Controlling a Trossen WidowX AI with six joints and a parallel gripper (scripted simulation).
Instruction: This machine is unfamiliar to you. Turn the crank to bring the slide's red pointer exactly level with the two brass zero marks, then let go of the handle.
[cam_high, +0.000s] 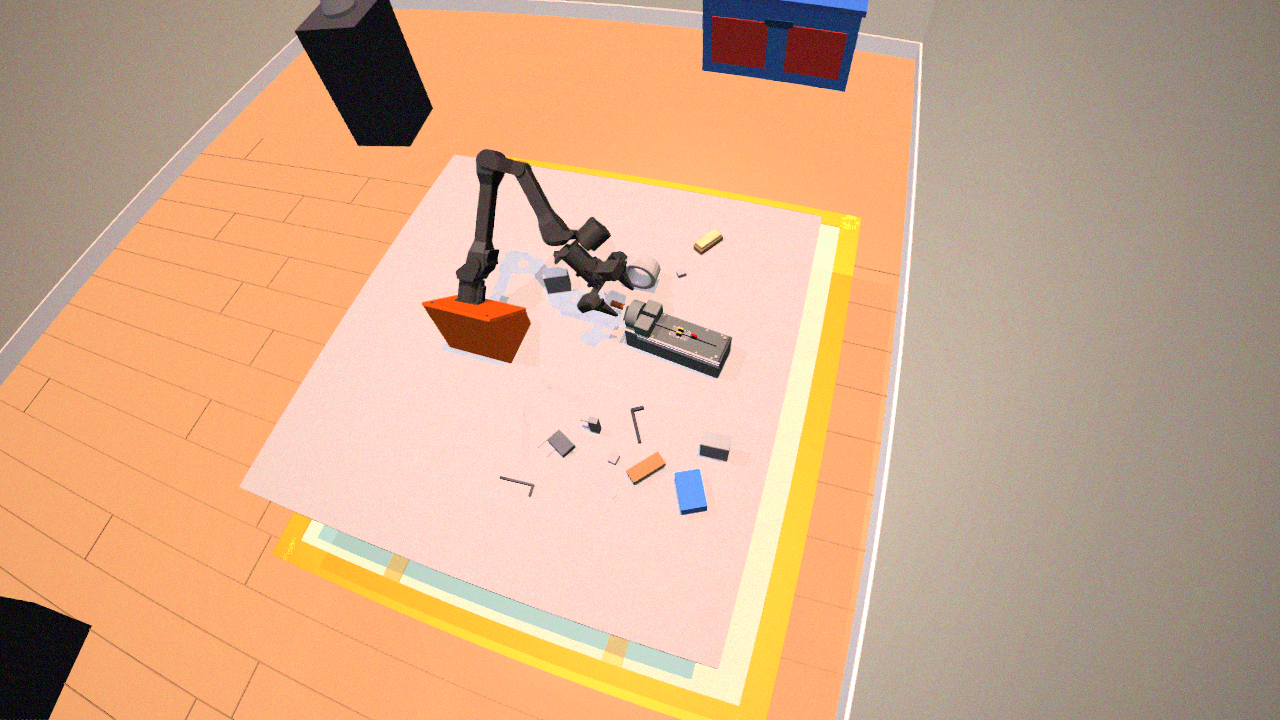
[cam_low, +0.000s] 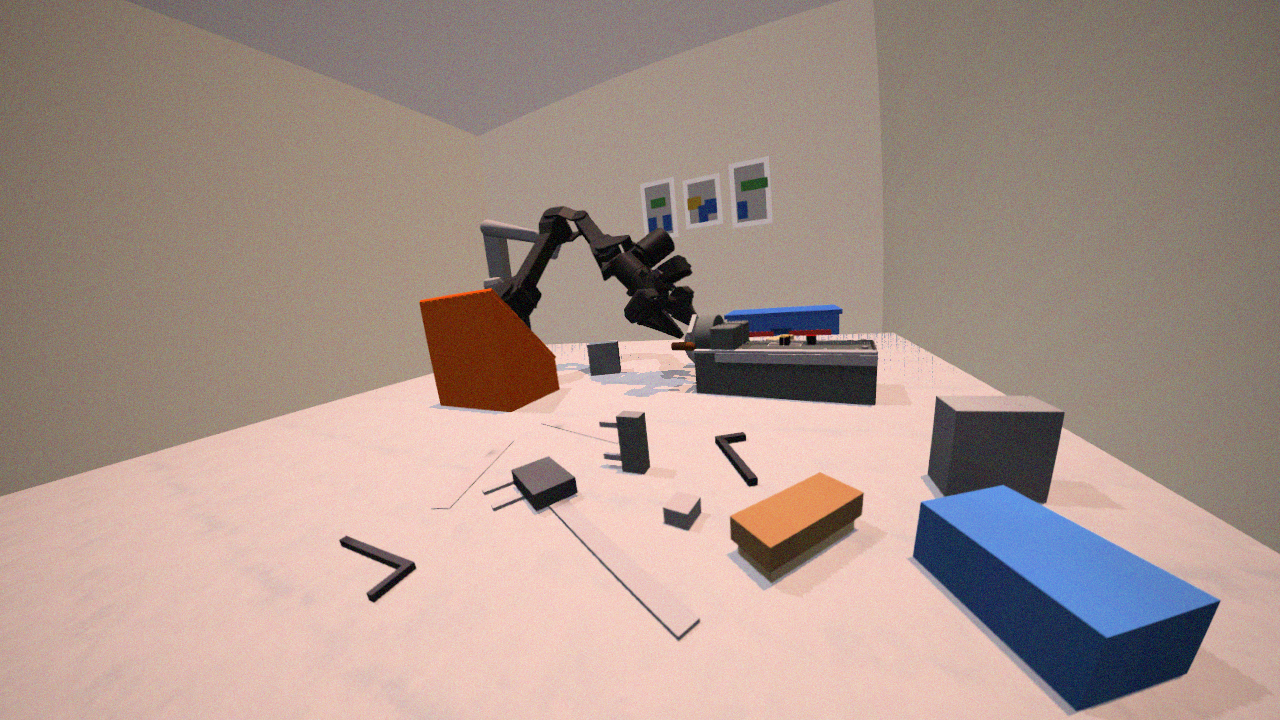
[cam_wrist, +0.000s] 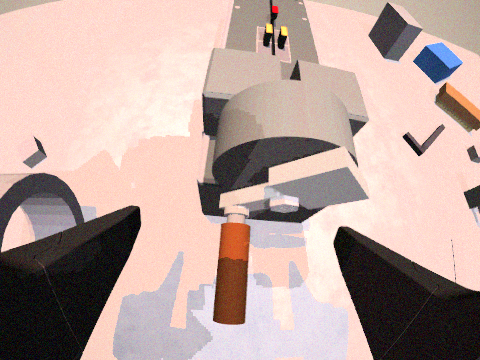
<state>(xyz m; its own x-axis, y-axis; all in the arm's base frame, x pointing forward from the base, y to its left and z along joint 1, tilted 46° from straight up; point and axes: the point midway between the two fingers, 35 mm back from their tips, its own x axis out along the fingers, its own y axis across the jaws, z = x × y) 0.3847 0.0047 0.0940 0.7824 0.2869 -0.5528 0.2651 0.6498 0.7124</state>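
The pincer (cam_high: 619, 293) (cam_low: 687, 335) (cam_wrist: 242, 227) gapes wide, gripping nothing — the crank's orange handle (cam_low: 682, 346) (cam_wrist: 231, 272) between its fingers, at six o'clock in the wrist view — while the red pointer (cam_high: 693, 335) (cam_wrist: 274, 9) sits beyond the brass marks (cam_high: 679, 331) (cam_wrist: 283, 31), toward twelve.

In the wrist view, the slide's far end is cut off by the top edge, and both gripper fingers run out of frame. In the top view, the gap between the red pointer (cam_high: 693, 335) (cam_wrist: 275, 9) and the brass zero marks (cam_high: 680, 331) (cam_wrist: 276, 31) is too small to judge exactly.
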